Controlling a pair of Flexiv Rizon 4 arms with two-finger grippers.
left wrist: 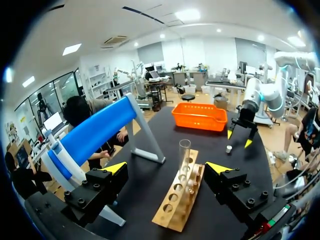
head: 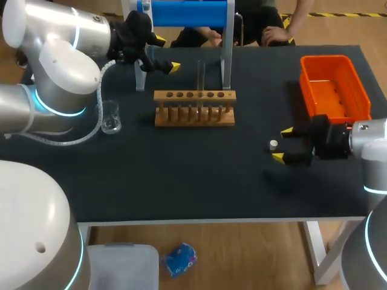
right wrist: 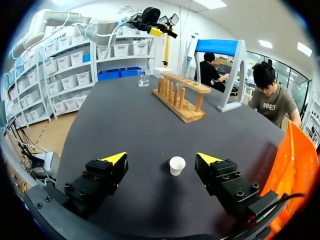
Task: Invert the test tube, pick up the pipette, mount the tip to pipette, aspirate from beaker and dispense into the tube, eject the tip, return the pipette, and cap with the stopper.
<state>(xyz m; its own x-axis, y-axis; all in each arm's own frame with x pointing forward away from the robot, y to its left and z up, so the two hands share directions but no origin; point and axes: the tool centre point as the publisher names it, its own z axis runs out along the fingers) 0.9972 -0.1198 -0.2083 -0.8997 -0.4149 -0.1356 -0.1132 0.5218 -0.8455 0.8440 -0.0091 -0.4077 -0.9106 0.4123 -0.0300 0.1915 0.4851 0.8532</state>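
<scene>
A small white stopper (head: 273,144) lies on the black table, between the fingertips of my right gripper (head: 282,144). In the right wrist view the stopper (right wrist: 177,165) sits in the gap of that gripper (right wrist: 161,158), which is open, with neither finger touching it. A clear test tube (head: 201,75) stands upright in the wooden rack (head: 193,115). My left gripper (head: 166,54) hangs open and empty above the table, left of the tube and beside the blue pipette stand (head: 187,12). From the left wrist the tube (left wrist: 184,155) and rack (left wrist: 181,197) are ahead of the open gripper (left wrist: 167,167).
A glass beaker (head: 110,116) stands left of the rack, under my left arm. An orange tray (head: 334,87) sits at the back right, just behind my right wrist. The stand's white legs (head: 227,57) rise right behind the rack.
</scene>
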